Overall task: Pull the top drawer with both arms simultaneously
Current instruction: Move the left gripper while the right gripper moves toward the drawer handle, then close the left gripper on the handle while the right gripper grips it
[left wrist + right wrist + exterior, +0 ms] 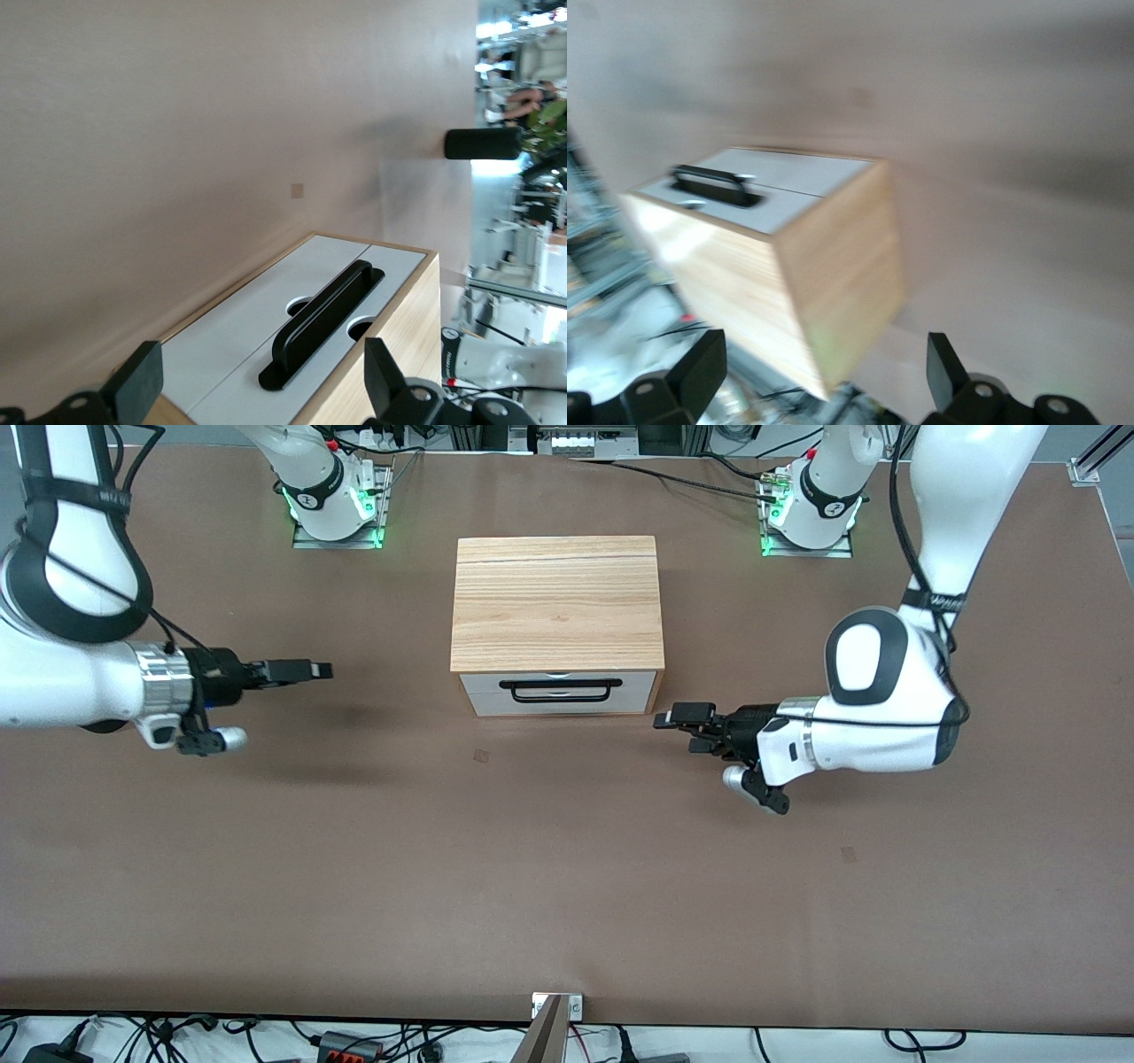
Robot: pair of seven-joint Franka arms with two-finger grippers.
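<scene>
The light wood box stands mid-table. Its top drawer sits flush in the box, a white panel with a wide black bar handle on its front. My left gripper hangs open over the table by the box's front corner at the left arm's end. In the left wrist view the open left gripper points at the handle on the top drawer, without touching it. My right gripper is open over bare table toward the right arm's end. The right wrist view shows the right gripper well apart from the blurred box.
The two arm bases stand along the table edge farthest from the front camera. A lower white drawer front sits under the top one. A small metal bracket is at the table edge nearest the camera.
</scene>
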